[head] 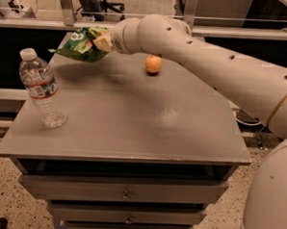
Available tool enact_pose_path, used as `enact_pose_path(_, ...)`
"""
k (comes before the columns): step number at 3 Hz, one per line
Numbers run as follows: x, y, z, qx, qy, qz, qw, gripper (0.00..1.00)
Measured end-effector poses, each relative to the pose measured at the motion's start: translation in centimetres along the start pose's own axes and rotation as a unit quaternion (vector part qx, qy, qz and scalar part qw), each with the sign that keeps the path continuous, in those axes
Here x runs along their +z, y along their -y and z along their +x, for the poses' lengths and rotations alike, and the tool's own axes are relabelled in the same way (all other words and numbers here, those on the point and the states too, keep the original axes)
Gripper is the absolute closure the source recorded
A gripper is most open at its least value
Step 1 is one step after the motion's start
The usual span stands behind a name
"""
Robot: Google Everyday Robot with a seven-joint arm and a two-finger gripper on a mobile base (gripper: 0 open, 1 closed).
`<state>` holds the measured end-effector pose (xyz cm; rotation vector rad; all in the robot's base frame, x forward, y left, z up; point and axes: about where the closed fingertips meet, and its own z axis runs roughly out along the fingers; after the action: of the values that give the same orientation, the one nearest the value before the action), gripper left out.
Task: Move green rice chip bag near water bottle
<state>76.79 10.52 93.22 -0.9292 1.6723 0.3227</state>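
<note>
The green rice chip bag (80, 45) is crinkled and shiny, with a white round logo. It hangs in the air above the far left part of the grey table (128, 120), casting a shadow below it. My gripper (102, 42) is shut on the bag's right end. The water bottle (40, 89) stands upright near the table's left front edge. It is clear and ribbed, with a white cap and a red, white and blue label. The bag is behind and to the right of the bottle, apart from it.
A small orange fruit (153, 64) lies on the table's far middle, under my arm (218, 67). Drawers (125, 195) are below the tabletop. A railing (66, 16) and chair legs are behind the table.
</note>
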Motion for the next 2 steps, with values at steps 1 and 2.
enact_pose_path(1, -0.6, -2.5, 0.8, 0.015, -0.002, -0.007, 0.9999, 1.00)
enact_pose_path(2, -1.2, -4.3, 1.5, 0.021, 0.000, -0.017, 0.9996, 1.00)
